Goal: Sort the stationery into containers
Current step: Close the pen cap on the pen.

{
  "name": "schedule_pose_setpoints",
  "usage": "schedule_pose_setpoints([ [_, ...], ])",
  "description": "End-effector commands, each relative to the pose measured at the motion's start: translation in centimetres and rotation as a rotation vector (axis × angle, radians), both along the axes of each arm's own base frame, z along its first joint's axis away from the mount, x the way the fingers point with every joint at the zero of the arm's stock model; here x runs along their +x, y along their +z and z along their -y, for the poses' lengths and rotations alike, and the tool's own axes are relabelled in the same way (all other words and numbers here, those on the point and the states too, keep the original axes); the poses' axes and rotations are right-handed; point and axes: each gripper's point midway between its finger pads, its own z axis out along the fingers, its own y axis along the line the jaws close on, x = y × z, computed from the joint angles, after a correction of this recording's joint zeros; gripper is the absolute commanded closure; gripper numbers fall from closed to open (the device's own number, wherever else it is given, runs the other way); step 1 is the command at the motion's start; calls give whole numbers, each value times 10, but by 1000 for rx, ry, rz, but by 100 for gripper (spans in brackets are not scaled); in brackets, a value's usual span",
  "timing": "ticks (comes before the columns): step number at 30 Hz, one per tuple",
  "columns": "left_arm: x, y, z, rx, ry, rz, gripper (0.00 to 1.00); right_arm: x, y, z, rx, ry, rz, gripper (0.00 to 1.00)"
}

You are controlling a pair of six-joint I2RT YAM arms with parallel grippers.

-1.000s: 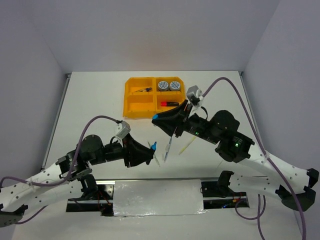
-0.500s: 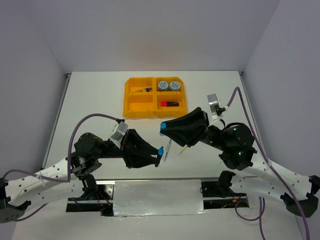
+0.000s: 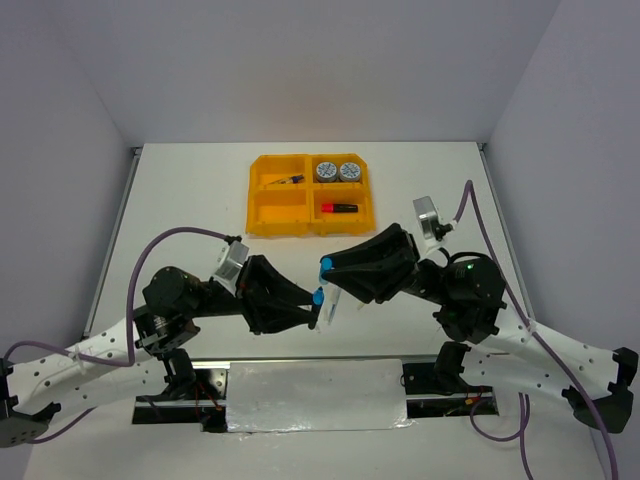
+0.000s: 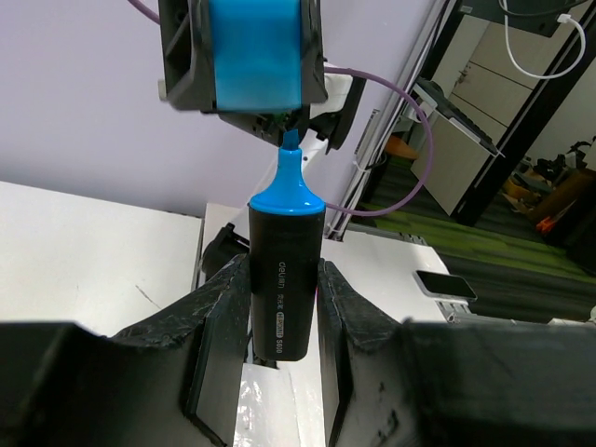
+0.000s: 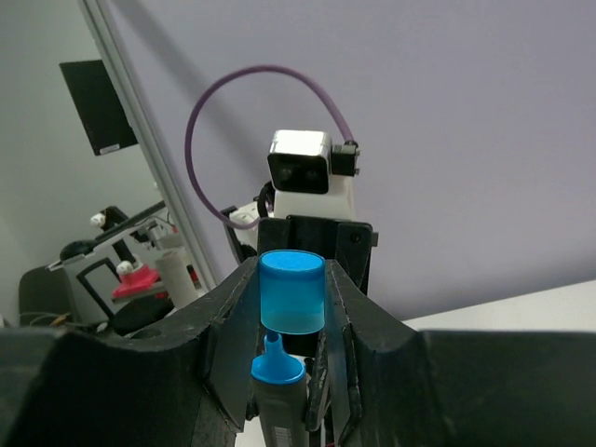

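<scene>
While your grippers face each other above the white table's near middle, the left gripper clamps one black highlighter, blue tip bare; the right gripper clamps one blue plastic cap. Only the overhead view shows the orange-yellow four-compartment tray: two patterned tape rolls, one red-capped highlighter.

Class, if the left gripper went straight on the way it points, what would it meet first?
Probably the right arm or the side wall beyond: the highlighter that the left gripper holds aims its tip up at the blue cap, off to the side of that way.
</scene>
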Motion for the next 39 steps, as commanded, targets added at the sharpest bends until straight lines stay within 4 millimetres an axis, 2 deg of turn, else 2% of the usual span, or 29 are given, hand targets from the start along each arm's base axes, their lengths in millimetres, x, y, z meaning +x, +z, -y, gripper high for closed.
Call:
schedule_pose_setpoints([
  [1, -2, 30, -4, -79, 12, 68, 100, -12, 8, 1, 44, 42, 44, 66],
  [10, 3, 26, -3, -69, 38, 56, 100, -18, 3, 0, 36, 60, 50, 66],
  [19, 3, 30, -3, -75, 33, 65, 100, -11, -17, -7, 2, 33, 33, 66],
  [33, 3, 33, -6, -82, 48, 76, 100, -7, -26, -5, -22, -14, 80, 66],
  [39, 8, 33, -11, -96, 90, 81, 100, -17, -32, -10, -49, 53, 96, 66],
])
